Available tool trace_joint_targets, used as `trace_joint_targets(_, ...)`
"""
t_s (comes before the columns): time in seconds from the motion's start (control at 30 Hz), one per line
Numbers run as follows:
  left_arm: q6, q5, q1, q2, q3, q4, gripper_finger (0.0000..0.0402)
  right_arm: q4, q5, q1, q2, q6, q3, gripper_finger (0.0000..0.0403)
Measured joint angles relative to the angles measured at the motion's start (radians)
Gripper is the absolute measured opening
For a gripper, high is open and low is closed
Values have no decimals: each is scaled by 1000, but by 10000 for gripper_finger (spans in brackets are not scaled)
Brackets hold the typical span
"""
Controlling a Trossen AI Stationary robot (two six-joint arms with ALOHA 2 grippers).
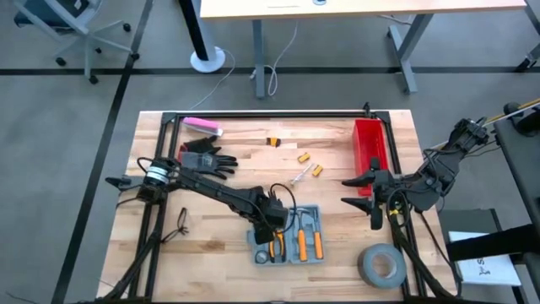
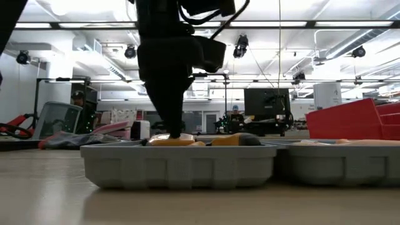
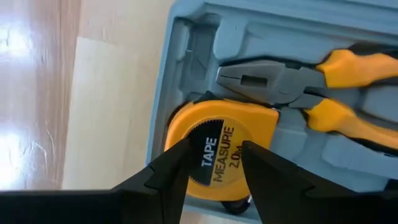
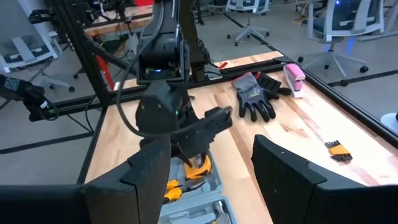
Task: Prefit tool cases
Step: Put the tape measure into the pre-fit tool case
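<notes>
Directly over the tool case (image 1: 288, 236), the left gripper (image 3: 214, 163) points down with its fingers part open, one on each side of the printed face of a yellow tape measure (image 3: 217, 152). The fingertips (image 3: 180, 155) overlap the disc's face in the left wrist view; whether they grip the tape measure between them cannot be told. The tape measure sits in a round moulded slot at one corner of the case. Just beside it in the next slot lie pliers (image 3: 298, 81) with grey jaws and yellow handles.

The case lies open and flat on the wooden table (image 1: 219, 262), near the front edge and about mid-width; its two grey-blue halves sit side by side, seen edge-on in the low view (image 2: 181, 164). More orange-handled tools (image 1: 308, 241) fill the slots toward the right.

The right gripper (image 4: 211, 168) hangs above the table to the right of the case, well apart from it, fingers part open and holding nothing.

Further out: a red bin (image 1: 369, 143) near the right gripper, a grey tape roll (image 1: 382, 263) at the front right, black gloves (image 1: 207, 159) and a pink block (image 1: 202, 125) at the back left, small yellow parts (image 1: 310, 163) mid-table.
</notes>
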Motion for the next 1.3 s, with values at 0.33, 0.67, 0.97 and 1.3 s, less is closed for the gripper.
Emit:
trace_joint_targets(0.33, -2, 56, 9, -8, -15, 55, 153, 3, 0, 0, 0, 1, 0, 201)
trace_joint_targets(0.67, -25, 27, 19, -72, -3, 8, 153, 2, 0, 0, 0, 1, 0, 201)
trace_joint_targets(0.97, -33, 18, 22, -108, -4, 3, 153, 2, 0, 0, 0, 1, 0, 201)
trace_joint_targets(1.3, -37, 28, 25, -111, -27, 6, 153, 2, 0, 0, 0, 1, 0, 201)
